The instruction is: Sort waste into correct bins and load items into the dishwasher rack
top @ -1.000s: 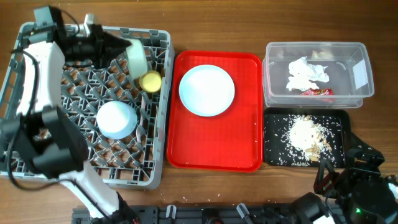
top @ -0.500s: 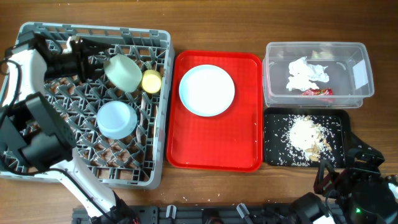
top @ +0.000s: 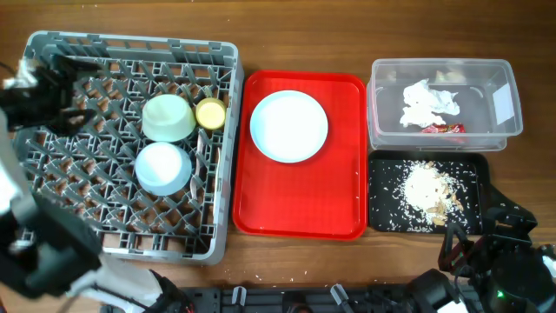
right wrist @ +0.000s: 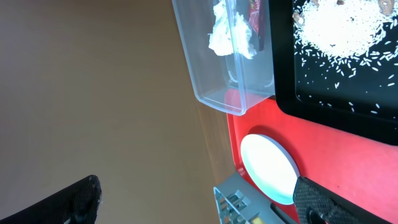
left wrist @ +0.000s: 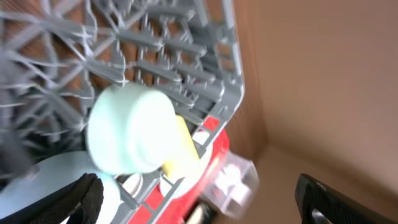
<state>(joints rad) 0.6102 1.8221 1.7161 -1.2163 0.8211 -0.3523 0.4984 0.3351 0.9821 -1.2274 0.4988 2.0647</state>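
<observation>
The grey dishwasher rack (top: 52,174) holds a pale bowl (top: 168,117), mouth down, next to the yellow-green cup (top: 210,113). A second light blue bowl (top: 162,168) lies just in front of them. My left gripper (top: 78,91) is open and empty over the rack's far left, apart from the bowls. In the left wrist view the pale bowl (left wrist: 130,137) and the cup (left wrist: 180,149) sit beyond my open left gripper (left wrist: 205,205). The plate (top: 288,126) rests on the red tray (top: 343,213). My right gripper (right wrist: 205,202) hangs open and empty near the table's front right.
The clear tub (top: 382,130) holds a crumpled napkin (top: 428,102) and a red foil wrapper (top: 443,129). Rice scraps (top: 426,184) lie in the black tray (top: 382,217) in front of it. The red tray sits right up against the bins.
My left gripper opened and let go of the pale bowl, which now lies mouth down in the rack by the cup. The left arm drew back to the left. The right arm stayed still.
</observation>
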